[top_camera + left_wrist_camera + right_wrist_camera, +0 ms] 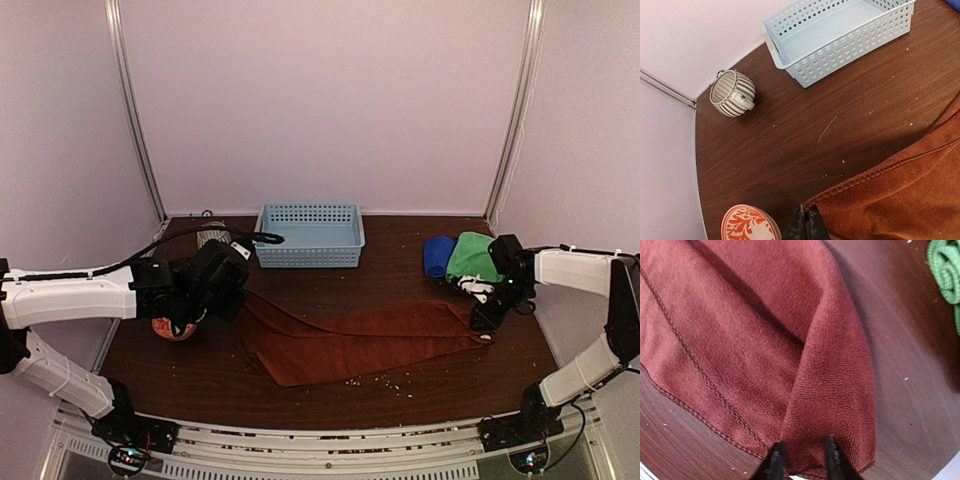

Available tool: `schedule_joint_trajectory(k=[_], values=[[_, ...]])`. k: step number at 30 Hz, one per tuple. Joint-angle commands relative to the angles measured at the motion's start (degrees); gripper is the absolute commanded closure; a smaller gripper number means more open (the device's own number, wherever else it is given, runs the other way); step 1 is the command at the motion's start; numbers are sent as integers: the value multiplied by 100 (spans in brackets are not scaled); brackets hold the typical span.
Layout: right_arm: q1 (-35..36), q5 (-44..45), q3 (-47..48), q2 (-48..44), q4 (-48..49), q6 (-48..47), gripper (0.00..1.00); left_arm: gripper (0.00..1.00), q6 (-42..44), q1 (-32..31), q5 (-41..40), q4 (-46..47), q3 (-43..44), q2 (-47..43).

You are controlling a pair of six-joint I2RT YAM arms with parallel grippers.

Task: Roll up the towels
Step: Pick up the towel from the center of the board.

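Bearing red towel, dark table, pale walls

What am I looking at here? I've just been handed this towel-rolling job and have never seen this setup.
A left arm and a right arm, both robotic, share a table. The wide picture looks down from behind them; the other two come from wrist cameras. A rust-red towel lies spread out; the left gripper pinches one end, the right gripper is closing on a fold at the other. A green towel and blue towel sit far right. Also there: a lattice basket, a striped mug, a patterned bowl.
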Motion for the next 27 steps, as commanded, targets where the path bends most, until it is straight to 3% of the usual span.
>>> schedule_joint_trajectory(k=[1, 6, 11, 17, 18, 22, 27], values=[[33, 230, -68, 100, 126, 247, 80, 100, 59, 23, 37, 231, -47, 6], [26, 314, 170, 180, 58, 330, 100, 100, 51, 25, 26, 244, -72, -2], [-138, 574, 475, 190, 197, 443, 100, 100, 42, 20, 13, 242, -83, 10], [-874, 886, 761, 474, 723, 745, 100, 100, 57, 26, -90, 251, -148, -39], [-976, 901, 795, 566, 794, 779, 99, 100, 59, 26, -86, 249, -151, -38], [-1140, 981, 743, 679, 1003, 794, 78, 100, 72, 26, -101, 245, -147, -25], [-1151, 995, 461, -158, 789, 373, 70, 100, 73, 26, -116, 247, -184, -85]])
